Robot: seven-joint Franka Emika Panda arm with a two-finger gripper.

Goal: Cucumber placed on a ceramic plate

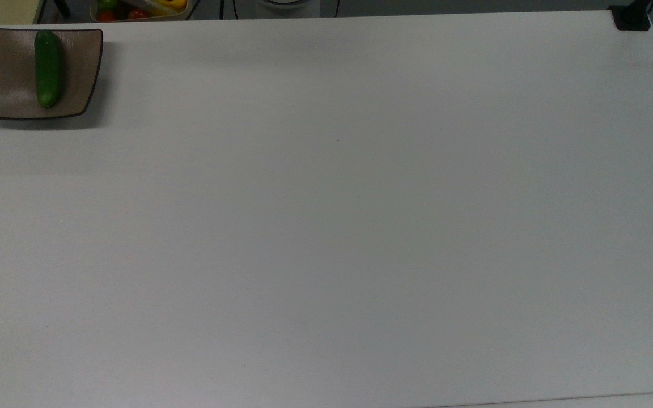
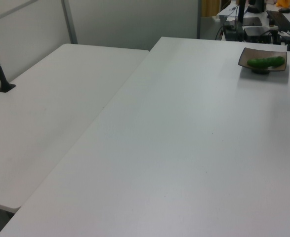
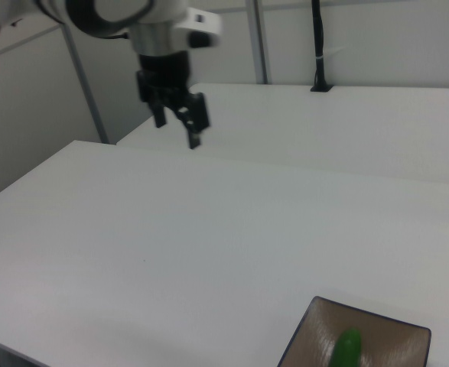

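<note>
Lying lengthwise along the middle of the plate (image 1: 9,85), the cucumber (image 1: 47,69) looks settled: in the top view it runs from the far rim toward the near one, its whole length inside the upturned edges, which I take to be what keeps it from rolling off. The plate itself sits in the top view's upper left corner of the white desk (image 1: 338,226), close to the desk's back edge, and nothing else shares that surface with it. In the left view the same pair, plate (image 2: 246,59) and cucumber (image 2: 266,61), sits at the far right end of the desk.

From the right view, the end effector (image 3: 180,130) hangs in the air above the far side of the desk, well apart from the plate (image 3: 308,344), which lies at the bottom edge with the cucumber (image 3: 346,350) poking up from it. Its two dark fingers point down with a plain gap between them and nothing gripped, so I'd call it parted and empty. It is raised clear of the desk (image 3: 170,252), and a long stretch of bare surface lies between it and the plate.

Judging by that, the placing seems done: the cucumber rests on the plate and the arm stands off at a distance with nothing in its grasp. A bin of bright toy food (image 1: 139,8) peeks over the back edge in the top view, off the desk.
</note>
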